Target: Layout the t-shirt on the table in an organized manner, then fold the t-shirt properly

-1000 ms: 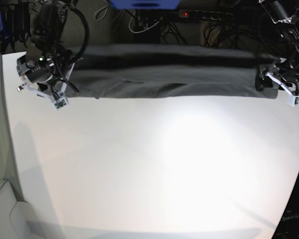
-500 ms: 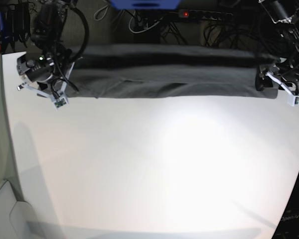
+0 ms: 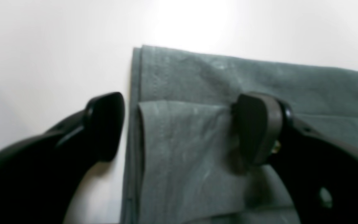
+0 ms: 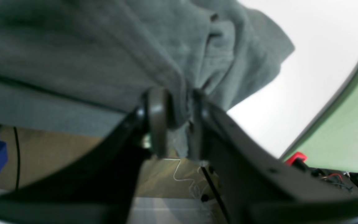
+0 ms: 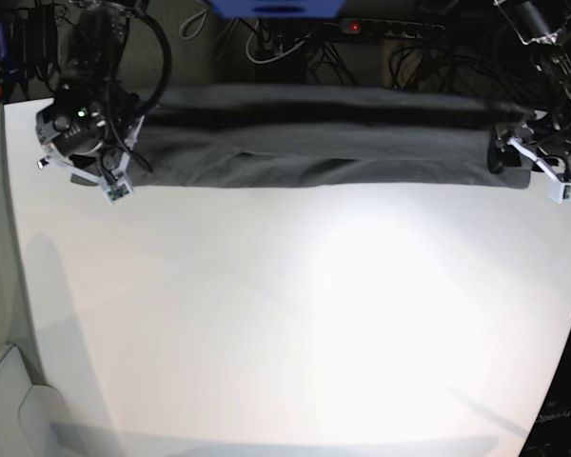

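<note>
The dark grey t-shirt [image 5: 324, 133] lies as a long folded band across the far side of the white table [image 5: 295, 314]. My right gripper [image 4: 179, 123], at the band's left end in the base view [image 5: 122, 164], is opening on a bunched fold of the t-shirt [image 4: 154, 53] and holds it up off the table. My left gripper [image 3: 180, 127], at the band's right end [image 5: 510, 157], is open. One of its fingers [image 3: 256, 130] hovers over the folded t-shirt [image 3: 191, 155]. The other finger [image 3: 104, 124] is above the bare table [image 3: 57, 62] beside the cloth's edge.
Behind the table's far edge hang black cables [image 5: 266, 43] and a power strip with a red light [image 5: 390, 27]. The table's curved left edge [image 5: 14, 248] drops to a pale green floor [image 4: 346, 130].
My right gripper has begun to open with the shirt's left end in it. The left arm and the shirt's right end have not moved.
</note>
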Controlling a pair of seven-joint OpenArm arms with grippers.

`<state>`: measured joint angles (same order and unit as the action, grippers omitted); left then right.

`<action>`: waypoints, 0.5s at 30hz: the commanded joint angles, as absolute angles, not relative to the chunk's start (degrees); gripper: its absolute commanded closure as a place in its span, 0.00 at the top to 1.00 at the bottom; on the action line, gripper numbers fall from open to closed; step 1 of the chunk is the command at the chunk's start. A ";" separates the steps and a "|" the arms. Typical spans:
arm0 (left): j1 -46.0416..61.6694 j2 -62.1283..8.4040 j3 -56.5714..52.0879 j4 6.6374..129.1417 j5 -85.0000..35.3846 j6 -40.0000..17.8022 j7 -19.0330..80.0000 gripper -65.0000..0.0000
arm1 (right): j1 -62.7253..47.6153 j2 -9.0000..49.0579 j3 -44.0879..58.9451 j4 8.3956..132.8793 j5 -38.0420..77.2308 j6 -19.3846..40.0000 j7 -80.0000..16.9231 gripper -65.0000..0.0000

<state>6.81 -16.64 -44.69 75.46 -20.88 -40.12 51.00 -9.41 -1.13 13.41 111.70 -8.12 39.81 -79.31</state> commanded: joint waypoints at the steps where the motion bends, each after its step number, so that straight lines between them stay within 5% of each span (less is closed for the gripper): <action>1: 6.73 -17.45 -44.97 76.00 -21.14 -40.00 51.65 0.84 | -8.92 -1.01 13.49 112.66 -8.31 40.00 -78.99 0.34; 6: 6.73 -17.45 -45.05 76.00 -21.32 -40.00 51.74 0.84 | -9.45 -1.01 13.49 112.66 -8.31 40.00 -78.99 0.48; 15: 6.73 -17.45 -45.05 76.00 -21.32 -40.00 51.82 0.84 | -9.80 -0.92 13.93 112.84 -8.40 40.00 -79.16 0.49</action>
